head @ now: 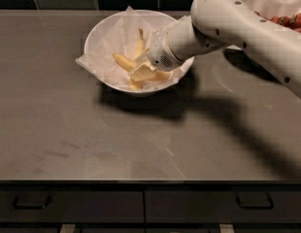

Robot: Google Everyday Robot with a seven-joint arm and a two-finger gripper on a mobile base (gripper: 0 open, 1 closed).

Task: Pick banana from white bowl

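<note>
The white bowl (pixel 99 33), lined with crinkled white paper, stands at the back middle of the dark counter. Two yellow bananas lie in it. The curved banana (pixel 123 61) runs from the left towards the lower right and passes under the gripper. A slimmer, straighter banana (pixel 139 43) points up with its stem at the top. My gripper (pixel 142 67) reaches into the bowl from the right and sits low over the middle of the bananas, touching or nearly touching them. The gripper hides the part of the curved banana beneath it.
A second white bowl of red strawberries (pixel 286 13) stands at the back right, partly behind my arm (pixel 247 28). The dark counter (pixel 92 140) stretches to the front edge, with drawers (pixel 68 205) below it. A dark tiled wall runs along the back.
</note>
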